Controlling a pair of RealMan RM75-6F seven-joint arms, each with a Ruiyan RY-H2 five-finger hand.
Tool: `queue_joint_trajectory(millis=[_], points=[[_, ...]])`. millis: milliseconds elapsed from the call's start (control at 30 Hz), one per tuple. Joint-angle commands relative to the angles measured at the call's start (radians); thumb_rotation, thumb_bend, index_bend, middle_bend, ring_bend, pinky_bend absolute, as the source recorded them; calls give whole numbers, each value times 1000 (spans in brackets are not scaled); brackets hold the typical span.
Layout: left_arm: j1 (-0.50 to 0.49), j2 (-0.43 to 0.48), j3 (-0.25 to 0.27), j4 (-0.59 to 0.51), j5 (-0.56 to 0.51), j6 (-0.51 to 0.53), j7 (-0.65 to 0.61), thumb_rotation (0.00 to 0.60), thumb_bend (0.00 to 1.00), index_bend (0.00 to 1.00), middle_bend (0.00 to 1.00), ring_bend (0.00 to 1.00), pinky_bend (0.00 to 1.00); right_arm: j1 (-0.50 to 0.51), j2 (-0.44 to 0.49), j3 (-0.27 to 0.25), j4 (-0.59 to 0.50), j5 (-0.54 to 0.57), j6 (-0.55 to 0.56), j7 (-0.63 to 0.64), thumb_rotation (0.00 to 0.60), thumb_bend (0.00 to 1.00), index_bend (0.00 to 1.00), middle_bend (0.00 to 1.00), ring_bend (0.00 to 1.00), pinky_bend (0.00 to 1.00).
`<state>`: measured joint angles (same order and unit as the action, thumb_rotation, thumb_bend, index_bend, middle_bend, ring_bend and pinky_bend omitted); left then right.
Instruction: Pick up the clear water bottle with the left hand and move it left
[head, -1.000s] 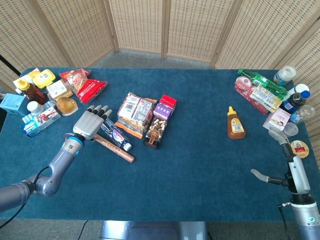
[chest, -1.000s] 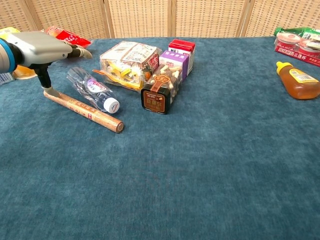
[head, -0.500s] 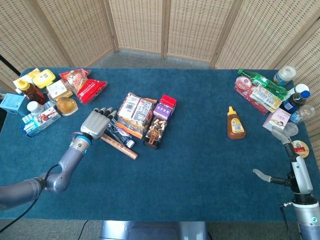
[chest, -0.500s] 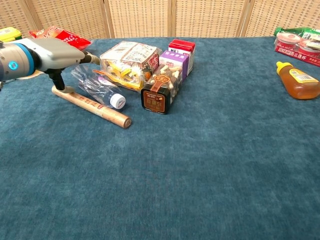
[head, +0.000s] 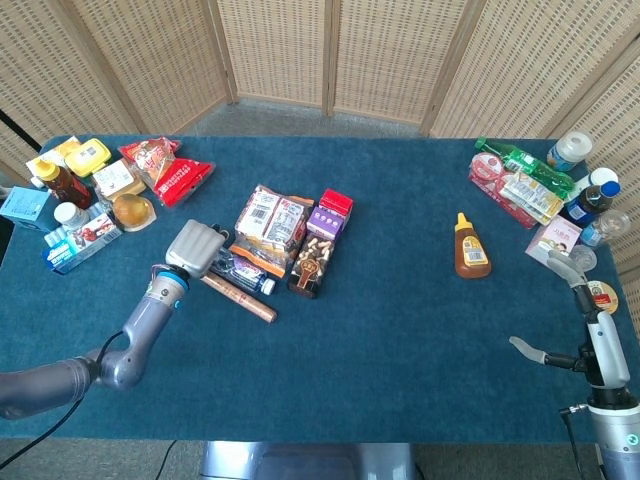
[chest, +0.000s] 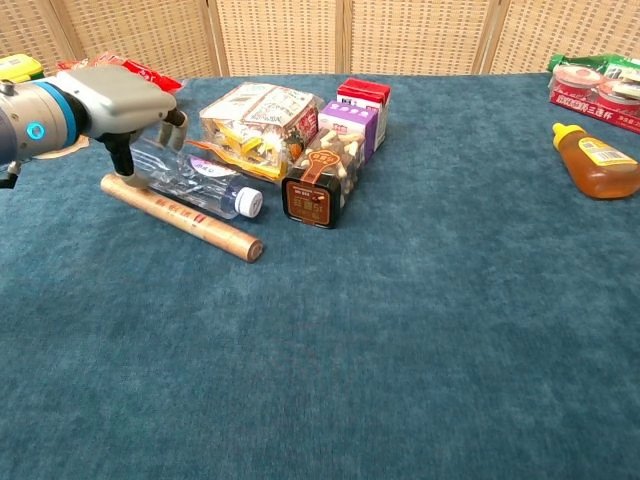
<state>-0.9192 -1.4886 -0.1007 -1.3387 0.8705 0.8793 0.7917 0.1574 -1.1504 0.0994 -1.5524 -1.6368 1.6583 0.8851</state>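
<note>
The clear water bottle (chest: 197, 183) lies on its side on the blue table, white cap toward the right; in the head view the bottle (head: 247, 272) shows just right of my left hand. My left hand (chest: 112, 98) is over the bottle's base end, fingers curled down on one side and thumb on the other, gripping it while it still rests on the cloth. In the head view the left hand (head: 196, 245) hides the base end. My right hand (head: 590, 335) hovers at the table's near right corner, fingers apart and holding nothing.
A brown paper-wrapped stick (chest: 181, 216) lies against the bottle's near side. A snack pack (chest: 256, 120), a dark jar (chest: 315, 190) and a purple carton (head: 328, 216) crowd its right. Groceries (head: 90, 190) stand at far left, a honey bottle (head: 471, 247) and more goods (head: 540, 185) at right.
My left hand moved right over the bottle and its fingers curled down around the base. The bottle and the brown stick were nudged to the right. The right hand barely shifted.
</note>
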Motion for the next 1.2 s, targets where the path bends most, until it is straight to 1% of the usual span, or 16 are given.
queue_joint_trajectory(millis=[33, 200, 433, 767, 967, 1200], points=[[13, 51, -3, -62, 19, 40, -9, 600, 27, 727, 919, 868, 820, 0, 1, 0, -1, 0, 0, 0, 600, 1, 124, 104, 0, 0], [43, 164, -2, -191, 55, 110, -13, 600, 29, 726, 919, 869, 819, 0, 1, -2, -7, -6, 0, -12, 600, 0, 125, 104, 0, 0], [75, 308, -7, -341, 78, 176, -11, 600, 29, 723, 915, 856, 819, 6, -2, -5, -18, -21, -4, -38, 600, 1, 125, 104, 0, 0], [97, 497, -46, -541, 105, 256, 4, 600, 30, 714, 908, 852, 819, 7, -4, -10, -27, -30, -3, -55, 600, 0, 125, 104, 0, 0], [107, 579, -64, -623, 108, 286, 21, 600, 28, 714, 906, 853, 820, 5, -4, -13, -32, -35, 2, -54, 600, 1, 125, 103, 0, 0], [114, 612, -69, -653, 101, 292, 24, 600, 27, 713, 903, 851, 817, 6, -3, -15, -34, -36, 4, -56, 600, 1, 124, 103, 0, 0]])
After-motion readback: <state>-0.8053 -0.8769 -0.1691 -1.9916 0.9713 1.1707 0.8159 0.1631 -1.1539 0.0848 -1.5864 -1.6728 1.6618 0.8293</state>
